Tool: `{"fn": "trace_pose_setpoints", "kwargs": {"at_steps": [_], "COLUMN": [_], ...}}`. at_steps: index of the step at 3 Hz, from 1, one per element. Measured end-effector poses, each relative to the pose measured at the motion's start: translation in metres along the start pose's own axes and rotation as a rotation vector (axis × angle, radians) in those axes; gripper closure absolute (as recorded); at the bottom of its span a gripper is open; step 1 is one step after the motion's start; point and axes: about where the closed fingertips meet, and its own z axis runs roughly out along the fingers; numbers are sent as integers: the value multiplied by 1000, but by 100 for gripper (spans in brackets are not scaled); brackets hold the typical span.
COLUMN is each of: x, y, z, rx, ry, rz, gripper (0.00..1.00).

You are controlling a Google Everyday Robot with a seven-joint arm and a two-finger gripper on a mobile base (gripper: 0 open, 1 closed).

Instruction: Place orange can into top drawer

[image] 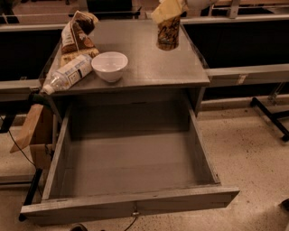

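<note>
The orange can (168, 32), orange-brown with a dark mottled pattern, hangs in my gripper (168, 11) above the far right part of the grey tabletop (153, 67). The gripper reaches in from the top edge, its yellowish fingers (163, 10) closed on the can's top. The top drawer (128, 155) is pulled wide open below the tabletop, grey and empty inside, with its flat front panel (131, 205) and small centre lock nearest the camera.
On the tabletop's left stand a white bowl (109, 66), a clear plastic bottle (67, 74) lying on its side, and a brown snack bag (74, 36). A cardboard piece (31, 128) hangs at the left. Dark shelving runs behind; speckled floor lies to the right.
</note>
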Motion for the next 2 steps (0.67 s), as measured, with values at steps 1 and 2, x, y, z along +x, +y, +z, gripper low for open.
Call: {"fn": "trace_pose_setpoints", "kwargs": {"at_steps": [1, 2], "x": [7, 7], "y": [25, 26], "z": [0, 0], "rx": [-98, -98], "ry": [29, 29], "rz": [-25, -25], "gripper": [100, 100]}}
